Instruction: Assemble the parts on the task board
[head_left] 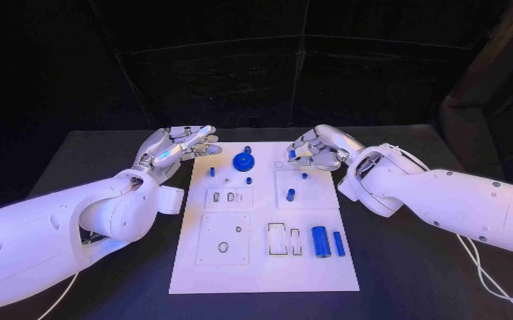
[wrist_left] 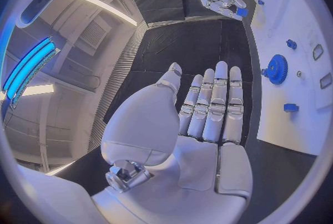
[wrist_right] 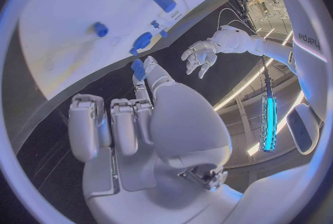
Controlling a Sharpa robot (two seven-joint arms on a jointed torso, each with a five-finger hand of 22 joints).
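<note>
A white, flat, rectangular task board is laid lengthwise in the middle of the black worktop, with raised square plates and small slots and holes cut into it. On its far half a blue toothed gear is seated, with small blue pegs standing near it; on the near half a smooth blue cylinder and a thinner blue rod are laid side by side, just beside two narrow rectangular slots. At the board's far right corner the right hand is held well above the surface, and a small blue part is pinched at the tips of its thumb and a finger, the other fingers being curled in, as is shown in the right wrist view. The right arm, cased in smooth white shells, is brought in from the right and bent toward the board. At the far left corner the left hand is raised beside the board's edge, its silver fingers straight and close together with the thumb apart, and nothing is held in it; the palm is seen flat and bare in the left wrist view. The left arm is extended from the near left.
</note>
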